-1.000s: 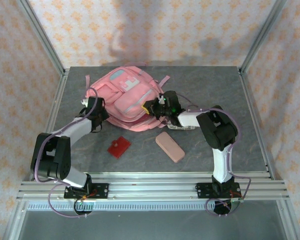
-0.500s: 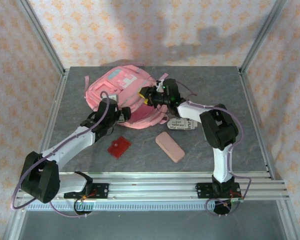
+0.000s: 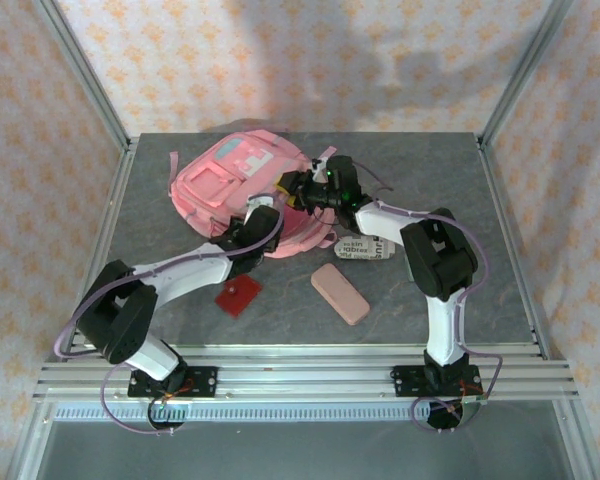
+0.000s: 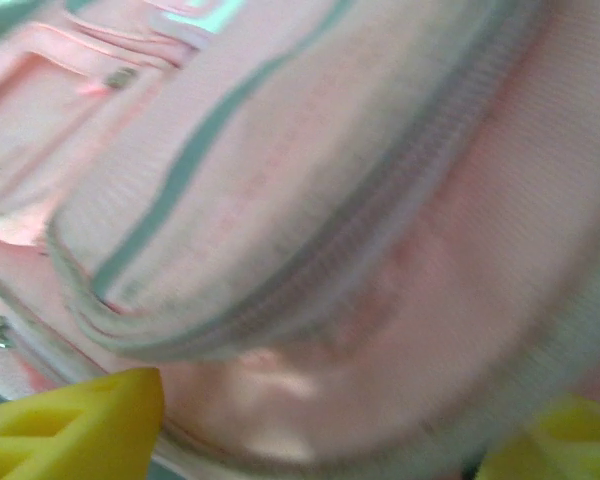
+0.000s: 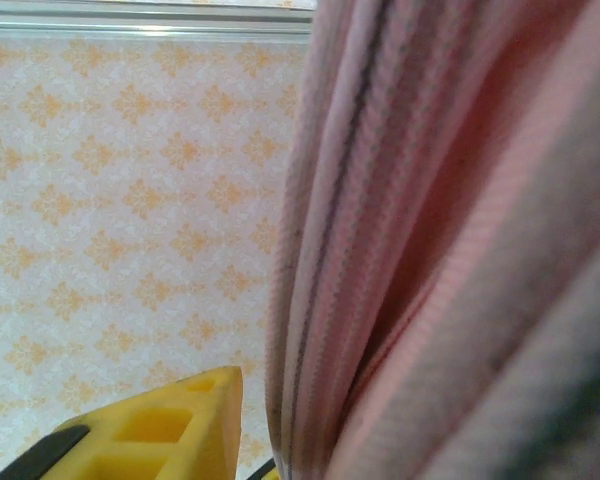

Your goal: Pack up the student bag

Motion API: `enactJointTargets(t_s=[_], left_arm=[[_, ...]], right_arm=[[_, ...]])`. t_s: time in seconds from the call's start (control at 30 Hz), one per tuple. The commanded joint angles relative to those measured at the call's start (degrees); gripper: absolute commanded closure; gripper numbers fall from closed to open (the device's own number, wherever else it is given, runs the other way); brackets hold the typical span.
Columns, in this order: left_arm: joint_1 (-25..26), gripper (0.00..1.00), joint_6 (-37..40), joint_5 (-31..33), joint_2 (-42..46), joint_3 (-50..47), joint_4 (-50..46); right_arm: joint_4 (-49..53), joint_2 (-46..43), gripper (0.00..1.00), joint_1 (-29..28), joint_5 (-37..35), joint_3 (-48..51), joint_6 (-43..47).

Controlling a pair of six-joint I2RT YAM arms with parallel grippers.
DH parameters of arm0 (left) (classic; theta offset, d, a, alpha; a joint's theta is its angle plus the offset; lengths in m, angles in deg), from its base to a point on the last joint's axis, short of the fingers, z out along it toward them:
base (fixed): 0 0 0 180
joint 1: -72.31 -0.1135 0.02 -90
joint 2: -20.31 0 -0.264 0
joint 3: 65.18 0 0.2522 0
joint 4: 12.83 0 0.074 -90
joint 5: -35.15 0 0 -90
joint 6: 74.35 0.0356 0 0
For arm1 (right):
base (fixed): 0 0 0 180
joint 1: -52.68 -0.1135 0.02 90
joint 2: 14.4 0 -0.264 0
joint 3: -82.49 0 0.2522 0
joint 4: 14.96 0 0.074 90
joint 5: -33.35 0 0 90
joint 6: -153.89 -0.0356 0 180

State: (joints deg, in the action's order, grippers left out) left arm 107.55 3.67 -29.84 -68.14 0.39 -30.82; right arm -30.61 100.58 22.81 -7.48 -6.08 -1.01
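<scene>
The grey mottled table (image 3: pixel 500 280) is seen first, boxed in by aluminium posts (image 3: pixel 85 85). Cream wallpaper (image 3: pixel 380 50) with orange diamonds is hung behind and to both sides of it. The student bag (image 3: pixel 235 185) is found lying on that table, pockets up, its white patch turned to the far side. Everything else is placed from the bag.

Just nearer than the bag, a small red wallet (image 3: pixel 238 294) is laid flat. To the near right of the bag, a pink pencil case (image 3: pixel 340 292) is set at a slant. A white printed pouch (image 3: pixel 365 245) is tucked closer in, at the bag's lower right edge. The mounting rail (image 3: pixel 300 378) is run well to the near side of the bag.

Now the arms. The left arm is stretched low across the table, and the left gripper (image 3: pixel 263 213) is pressed to the bag's near right edge. Its yellow fingers (image 4: pixel 70 425) are shown spread wide, with the bag's bulging pocket lying between them.

The right arm is folded at the elbow and swung leftward, and the right gripper (image 3: pixel 298 188) is brought to the bag's right side. There, 1 yellow finger (image 5: pixel 170 425) is seen beside a hanging fold of pink fabric, and the other is hidden behind it. That fold is not pinched yet.
</scene>
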Motion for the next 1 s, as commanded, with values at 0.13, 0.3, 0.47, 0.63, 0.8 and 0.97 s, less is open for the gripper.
enactJointTargets(t_s=[0.13, 0.3, 0.47, 0.63, 0.8, 0.97], left_arm=[[-2.3, 1.0, 4.7, 11.7, -3.4, 7.3, 2.2], [-5.0, 1.0, 5.6, 10.2, -1.0, 9.3, 1.2], [-6.4, 1.0, 8.1, 10.7, 1.8, 11.4, 1.1], [-7.2, 1.0, 10.1, 11.6, 2.8, 12.9, 2.6], [-7.9, 1.0, 10.0, 10.4, 2.8, 13.9, 3.0], [-8.2, 1.0, 8.7, 7.6, 2.4, 14.5, 1.0]], right_arm=[[-5.0, -5.8, 0.64, -1.1, 4.0, 2.5, 0.6], [2.8, -8.6, 0.63, 0.0, 3.1, 4.3, 6.8], [17.6, -14.4, 0.49, 2.6, -3.6, 8.1, 17.8], [34.0, -21.6, 0.34, 4.2, -14.5, 12.1, 29.4], [45.3, -29.0, 0.25, 4.2, -25.2, 18.2, 35.9], [52.2, -37.0, 0.23, 3.7, -30.9, 24.3, 38.0]])
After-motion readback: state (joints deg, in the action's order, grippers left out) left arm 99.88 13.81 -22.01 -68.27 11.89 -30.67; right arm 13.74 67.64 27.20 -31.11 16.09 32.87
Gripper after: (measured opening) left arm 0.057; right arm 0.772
